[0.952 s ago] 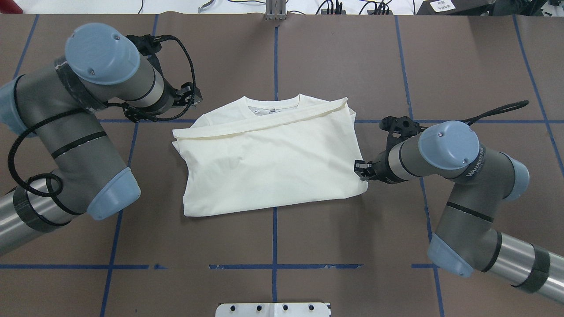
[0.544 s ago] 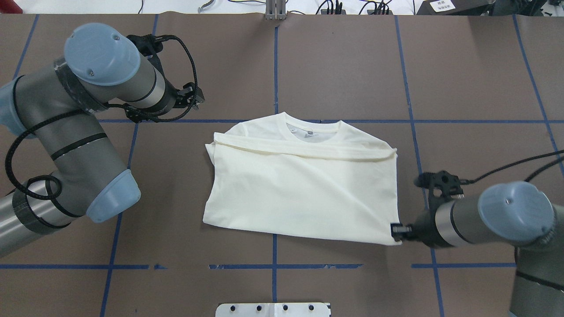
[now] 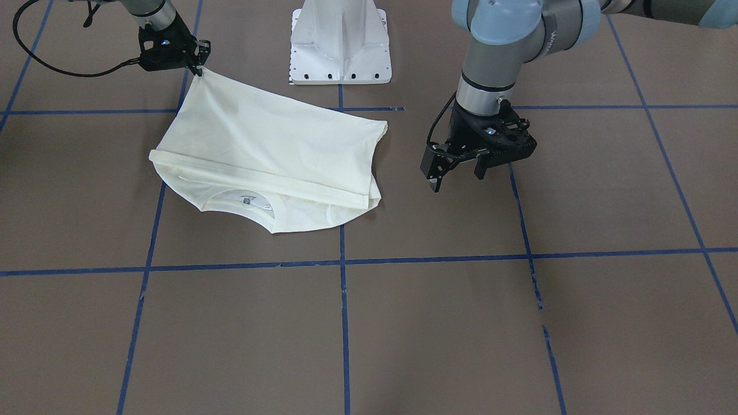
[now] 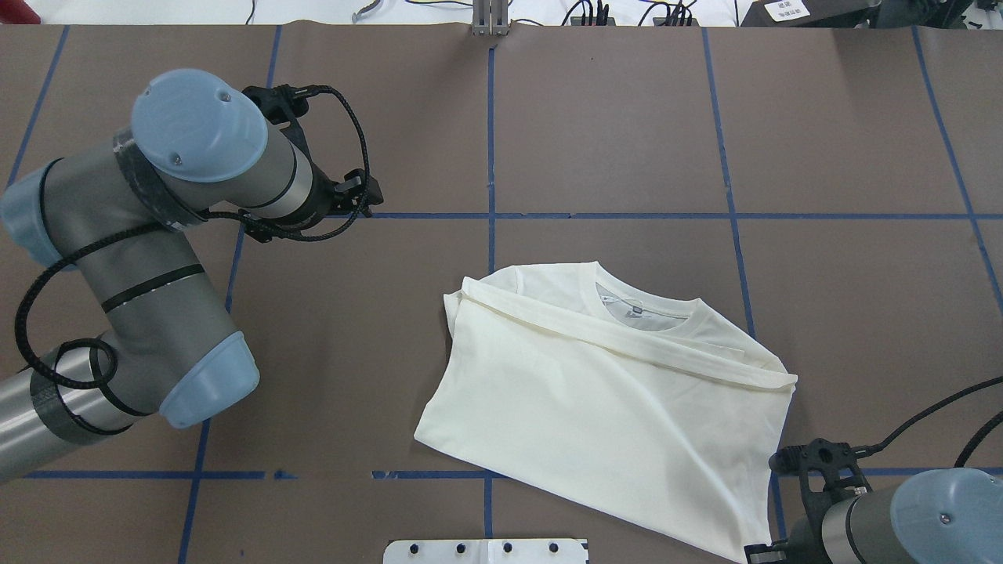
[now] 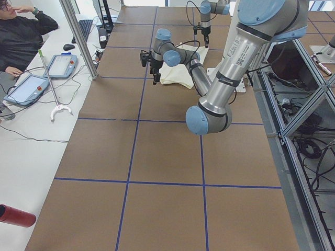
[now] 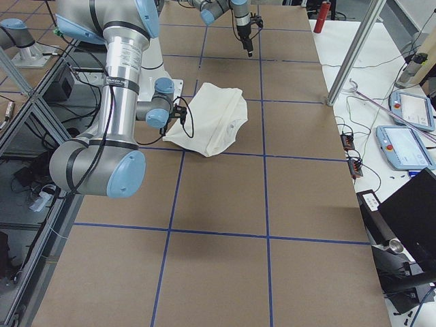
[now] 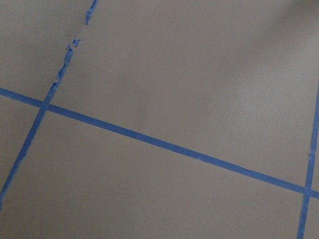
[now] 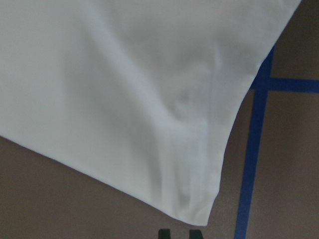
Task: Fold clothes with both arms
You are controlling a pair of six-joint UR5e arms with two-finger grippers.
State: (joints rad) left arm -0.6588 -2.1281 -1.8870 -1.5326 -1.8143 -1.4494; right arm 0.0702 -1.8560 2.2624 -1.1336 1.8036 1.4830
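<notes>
shirt (image 4: 603, 407): folded, flat on brown table (image 4: 627, 117), right of centre, neck toward far side | right gripper (image 3: 198, 68): letting go of shirt's near-right hem corner | left gripper (image 3: 456, 177): jaws wide, above bare table, well left of shirt

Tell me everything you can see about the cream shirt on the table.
The cream-white folded shirt looks like soft cotton, with a round ribbed neck and a small label inside. It lies flat and skewed on the brown table, a folded edge crossing below the neck. The black right gripper is releasing one bottom corner; nothing else touches it.
</notes>
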